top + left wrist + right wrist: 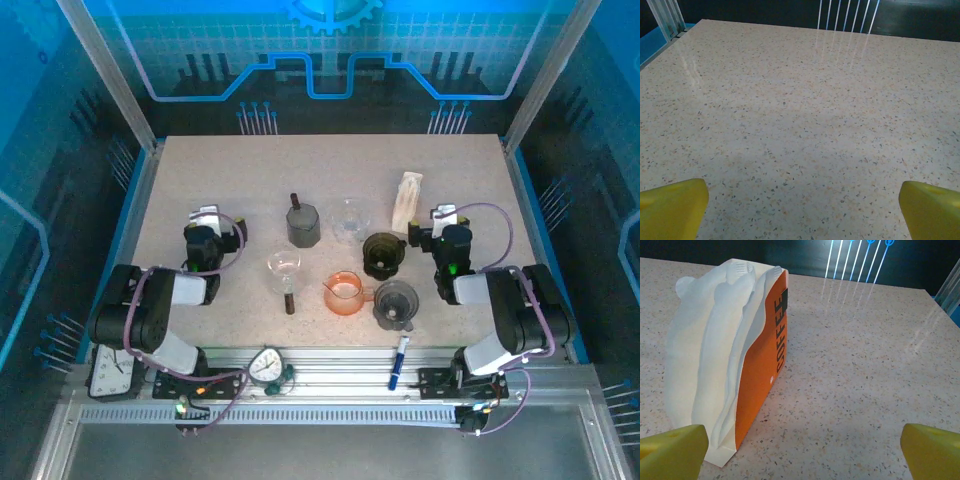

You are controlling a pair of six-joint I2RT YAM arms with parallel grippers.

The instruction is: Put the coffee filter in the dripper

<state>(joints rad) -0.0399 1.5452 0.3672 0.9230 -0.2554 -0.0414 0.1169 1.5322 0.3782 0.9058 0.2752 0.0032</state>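
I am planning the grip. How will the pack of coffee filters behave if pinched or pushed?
The filter pack is probably light and soft: its white paper bulges and curls, so it would likely crumple under a pinch. It stands upright on a narrow base on the table, so a side push may tip it.

tabletop (225, 175): speckled beige, evenly lit | enclosure: blue-lit panels (200, 40) framed by aluminium posts (108, 75) | surroundings: left dark
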